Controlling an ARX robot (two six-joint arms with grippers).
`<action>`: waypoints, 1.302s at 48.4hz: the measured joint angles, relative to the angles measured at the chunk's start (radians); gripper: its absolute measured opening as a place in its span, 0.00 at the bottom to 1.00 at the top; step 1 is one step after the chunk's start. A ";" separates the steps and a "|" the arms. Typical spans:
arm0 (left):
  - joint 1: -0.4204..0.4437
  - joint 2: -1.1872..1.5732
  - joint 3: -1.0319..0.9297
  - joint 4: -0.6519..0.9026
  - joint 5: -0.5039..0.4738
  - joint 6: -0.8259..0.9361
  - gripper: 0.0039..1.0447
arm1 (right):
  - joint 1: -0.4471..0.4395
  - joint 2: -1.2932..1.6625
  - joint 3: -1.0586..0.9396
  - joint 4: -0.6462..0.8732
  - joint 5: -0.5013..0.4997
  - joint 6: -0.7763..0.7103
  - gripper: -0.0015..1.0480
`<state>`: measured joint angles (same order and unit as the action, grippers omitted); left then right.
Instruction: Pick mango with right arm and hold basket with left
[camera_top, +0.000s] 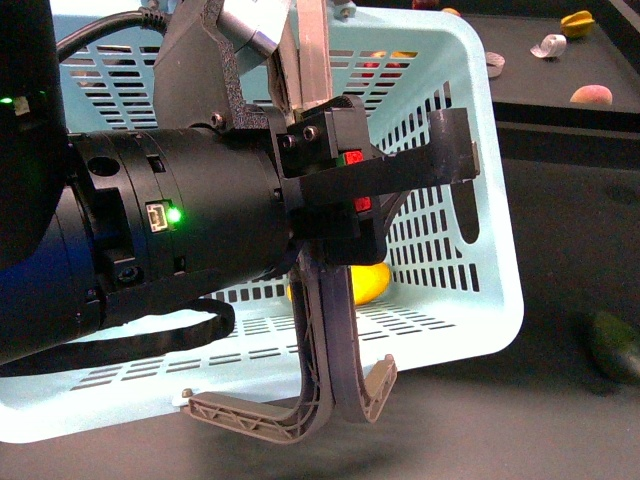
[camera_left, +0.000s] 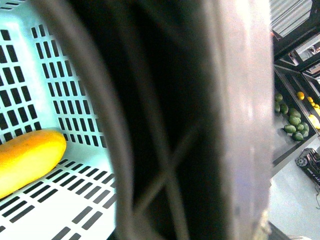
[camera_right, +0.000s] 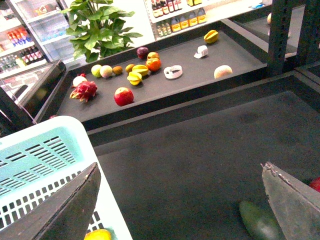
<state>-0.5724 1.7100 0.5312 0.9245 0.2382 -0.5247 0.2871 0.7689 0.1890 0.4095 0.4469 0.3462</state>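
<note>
The light-blue basket (camera_top: 470, 290) stands on the dark table. The yellow mango (camera_top: 370, 283) lies on its slotted floor, partly hidden by my left arm. My left gripper (camera_top: 450, 155) is shut on the basket's light-blue rim. In the left wrist view a gripper finger (camera_left: 240, 125) fills the picture, with the mango (camera_left: 27, 160) beside it. My right gripper (camera_right: 180, 167) is open and empty over the table next to the basket's rim (camera_right: 107, 200). The mango (camera_right: 98, 235) shows just below one finger.
A dark green oblong fruit (camera_top: 612, 345) lies on the table right of the basket and near my right finger (camera_right: 260, 220). A raised back shelf (camera_right: 190, 85) holds several fruits, among them a starfruit (camera_top: 577, 22) and a red apple (camera_right: 123, 96).
</note>
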 joint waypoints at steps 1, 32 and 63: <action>0.000 0.000 0.000 0.000 0.000 -0.001 0.15 | 0.000 0.000 0.000 0.000 0.000 0.000 0.92; 0.001 0.000 0.000 0.000 0.000 -0.003 0.15 | -0.258 -0.270 -0.185 0.083 -0.439 -0.344 0.02; 0.001 0.000 0.000 0.000 0.000 -0.002 0.15 | -0.285 -0.530 -0.185 -0.165 -0.445 -0.344 0.02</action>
<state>-0.5716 1.7100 0.5308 0.9245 0.2386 -0.5266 0.0021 0.2390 0.0044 0.2443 0.0017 0.0021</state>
